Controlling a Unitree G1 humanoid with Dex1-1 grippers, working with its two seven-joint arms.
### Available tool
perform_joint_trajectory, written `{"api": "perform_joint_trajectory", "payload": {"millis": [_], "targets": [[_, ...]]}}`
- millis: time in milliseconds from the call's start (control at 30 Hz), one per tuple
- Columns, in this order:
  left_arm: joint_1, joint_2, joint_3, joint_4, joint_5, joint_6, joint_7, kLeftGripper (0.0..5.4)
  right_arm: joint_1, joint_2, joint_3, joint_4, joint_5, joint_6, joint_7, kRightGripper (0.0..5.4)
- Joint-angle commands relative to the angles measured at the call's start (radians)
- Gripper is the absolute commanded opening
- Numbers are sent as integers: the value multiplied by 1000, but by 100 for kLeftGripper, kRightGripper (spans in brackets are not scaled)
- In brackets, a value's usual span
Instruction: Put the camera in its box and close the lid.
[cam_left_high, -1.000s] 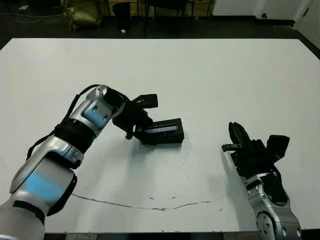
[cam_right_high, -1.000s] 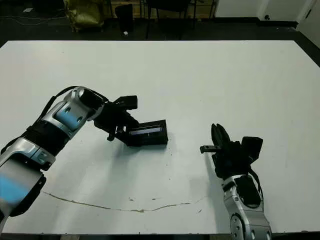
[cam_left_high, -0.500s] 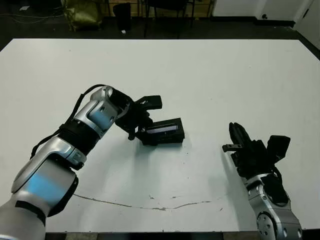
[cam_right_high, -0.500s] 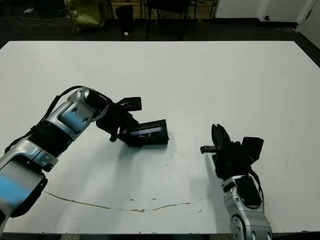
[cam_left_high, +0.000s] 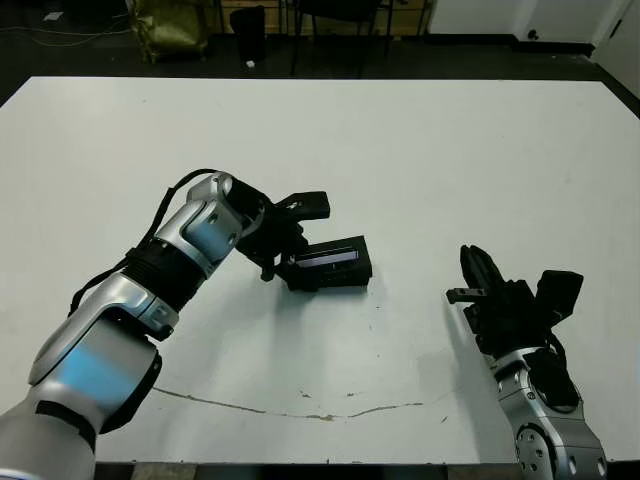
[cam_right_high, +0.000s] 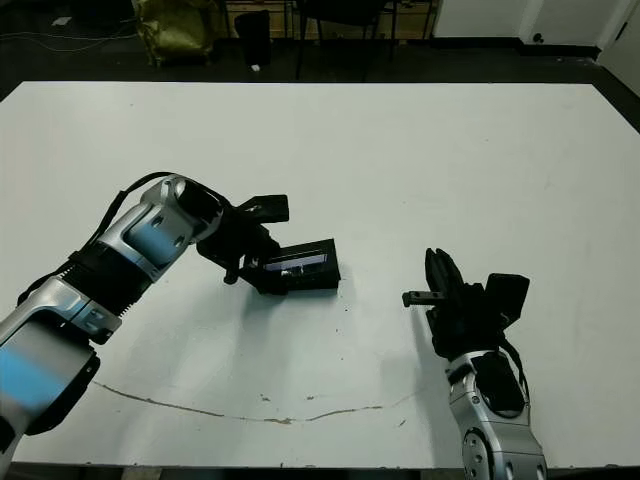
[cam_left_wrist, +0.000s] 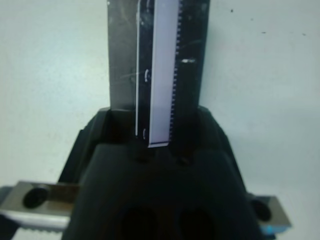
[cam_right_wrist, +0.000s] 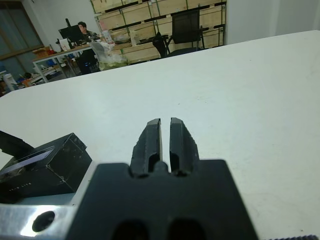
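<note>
Left eye view: the left gripper (cam_left_high: 283, 262) sits right at the near-left end of the closed box, the lid (cam_left_high: 328, 256) with its glossy strip on top, its long axis running away from the fingers toward table centre. The left wrist view shows the fingers clamped on that end. The right gripper (cam_left_high: 478, 285) rests well apart, fingers pressed together, holding nothing. One box, one lid; the camera is not visible, presumably inside.

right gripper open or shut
Shut. In the right wrist view its two fingers stand side by side with only a thin slit between them, holding nothing, above the white table.
</note>
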Motion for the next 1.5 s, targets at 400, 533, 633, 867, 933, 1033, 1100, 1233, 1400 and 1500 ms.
{"api": "perform_joint_trajectory", "payload": {"millis": [400, 533, 633, 867, 933, 1033, 1100, 1233, 1400, 1500], "targets": [[21, -77, -26, 91, 1, -227, 2, 386, 20, -10, -22, -12, 3, 23, -11, 0], [17, -90, -15, 110, -4, -206, -2, 481, 18, -4, -24, -8, 8, 24, -9, 0], [18, -87, -22, 105, 5, -240, -3, 537, 17, 1, -26, -5, 17, 24, -8, 0], [33, -78, -24, 91, 8, -288, -1, 537, 19, -10, -22, -2, 7, 16, -4, 0], [31, -81, -21, 98, 3, -290, -6, 537, 20, -8, -21, -14, 7, 34, -14, 0], [37, -84, -5, 106, -11, -321, -2, 537, 20, -4, -21, -19, 11, 47, -24, 0], [40, -88, 10, 114, -22, -339, 2, 537, 20, -4, -20, -17, 10, 44, -25, 0], [32, -97, 63, 141, -57, -409, 26, 537, 24, -8, -17, -22, -9, 45, -35, 0], [49, -108, 157, 124, -117, -322, 106, 537, 25, -1, -27, -3, 7, 28, -21, 0], [86, -102, 192, 116, -130, -383, 168, 537, 27, -1, -27, -5, 8, 35, -25, 0]]}}
